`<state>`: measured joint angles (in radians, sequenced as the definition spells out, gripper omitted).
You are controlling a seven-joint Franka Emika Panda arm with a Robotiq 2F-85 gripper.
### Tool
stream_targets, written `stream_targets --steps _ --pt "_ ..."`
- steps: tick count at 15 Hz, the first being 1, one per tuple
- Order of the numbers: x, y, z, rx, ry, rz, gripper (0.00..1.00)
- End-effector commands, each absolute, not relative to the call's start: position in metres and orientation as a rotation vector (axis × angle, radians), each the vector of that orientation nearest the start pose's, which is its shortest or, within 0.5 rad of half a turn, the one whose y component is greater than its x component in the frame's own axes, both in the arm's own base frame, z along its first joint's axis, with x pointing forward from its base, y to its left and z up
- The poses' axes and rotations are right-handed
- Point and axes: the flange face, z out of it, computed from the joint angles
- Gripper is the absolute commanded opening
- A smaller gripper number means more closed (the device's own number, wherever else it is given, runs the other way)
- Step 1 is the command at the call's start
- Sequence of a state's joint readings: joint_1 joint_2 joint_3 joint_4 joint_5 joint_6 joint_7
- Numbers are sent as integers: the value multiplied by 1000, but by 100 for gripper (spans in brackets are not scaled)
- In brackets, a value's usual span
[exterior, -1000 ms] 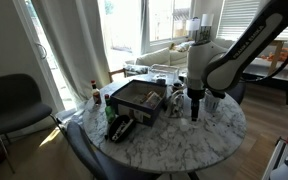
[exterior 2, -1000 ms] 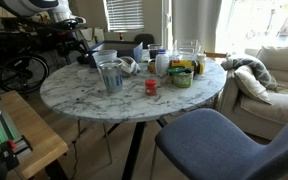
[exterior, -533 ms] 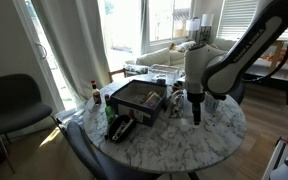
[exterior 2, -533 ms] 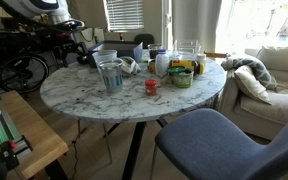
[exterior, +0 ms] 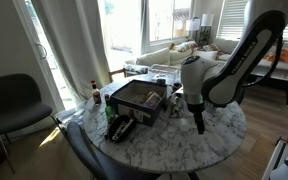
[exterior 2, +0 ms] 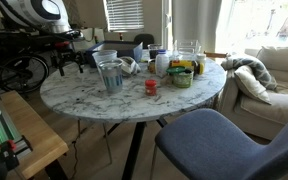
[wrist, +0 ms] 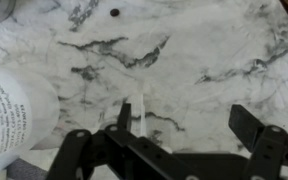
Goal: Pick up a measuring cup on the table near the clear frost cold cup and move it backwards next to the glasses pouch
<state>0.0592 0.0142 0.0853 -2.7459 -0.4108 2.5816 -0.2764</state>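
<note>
My gripper [exterior: 199,122] points down over the right part of the round marble table [exterior: 174,150]. In the wrist view its two black fingers are spread wide over the marble [wrist: 184,70], and the gripper [wrist: 184,125] is open and empty. A whitish frosted cup with printed letters [wrist: 9,120] stands just to the left of the fingers. The black glasses pouch [exterior: 120,128] lies at the table's left front, beside the dark flat box [exterior: 136,100]. I can pick out the tiny measuring cup in the wrist view, between the fingers near the left one.
A clear plastic cup [exterior 2: 111,75], a small red cup [exterior 2: 151,87], a green bowl [exterior 2: 181,78] and several jars stand on the table [exterior 2: 104,105]. A grey chair [exterior: 9,100] and a blue chair [exterior 2: 224,140] stand at its edges.
The arm has swung a little to the right and forward in an exterior view, and the gripper has come lower toward the tabletop. Nothing on the table has moved.
</note>
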Motion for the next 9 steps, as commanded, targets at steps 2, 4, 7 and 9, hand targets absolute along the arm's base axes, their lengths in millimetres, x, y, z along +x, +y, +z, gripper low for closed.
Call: stream_targets --steps 2,4,7,9 --pt "378 62 179 -3033 -1253 300 100" --pt "385 61 174 -3032 -1228 272 95" --pt "393 54 165 -3033 -1209 252 72" --pt "397 47 160 -3037 -1188 246 53"
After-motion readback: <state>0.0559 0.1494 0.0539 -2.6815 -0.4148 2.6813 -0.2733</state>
